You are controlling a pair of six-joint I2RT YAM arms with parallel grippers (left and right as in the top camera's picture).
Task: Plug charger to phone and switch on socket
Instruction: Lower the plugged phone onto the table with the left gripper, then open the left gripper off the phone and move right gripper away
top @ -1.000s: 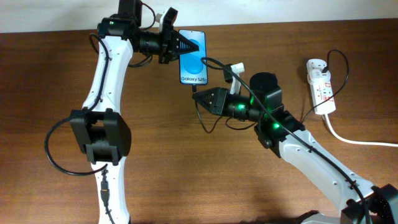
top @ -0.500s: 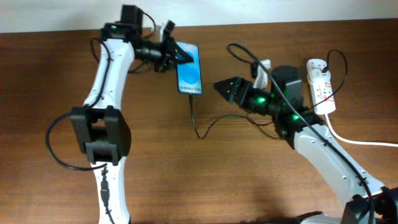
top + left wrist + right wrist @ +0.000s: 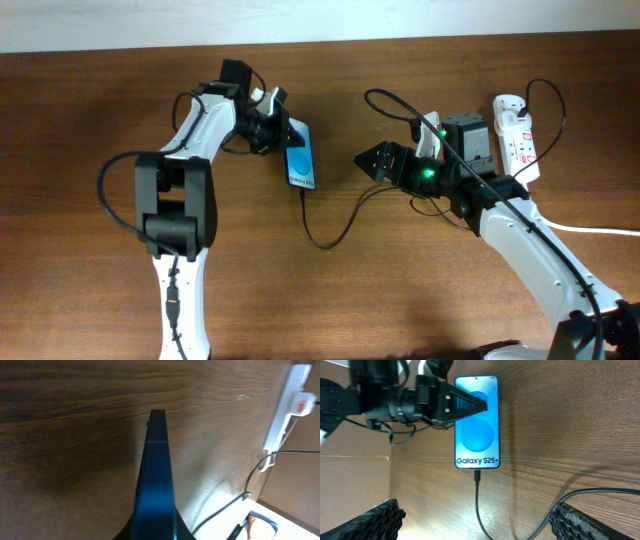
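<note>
Plug of thin black charger cable sits in blue-screened smartphone (my left gripper clamps it; right gripper gapes empty); white power strip awaits switching.

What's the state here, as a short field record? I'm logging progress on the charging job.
phone: screen lit blue, gripped at one long edge
left gripper: shut on phone
charger: plug appears seated in phone's bottom port; cable slack
right gripper: open, empty, facing phone
socket: far right in overhead view, untouched; switch position unreadable
remaining: switch on socket
</note>
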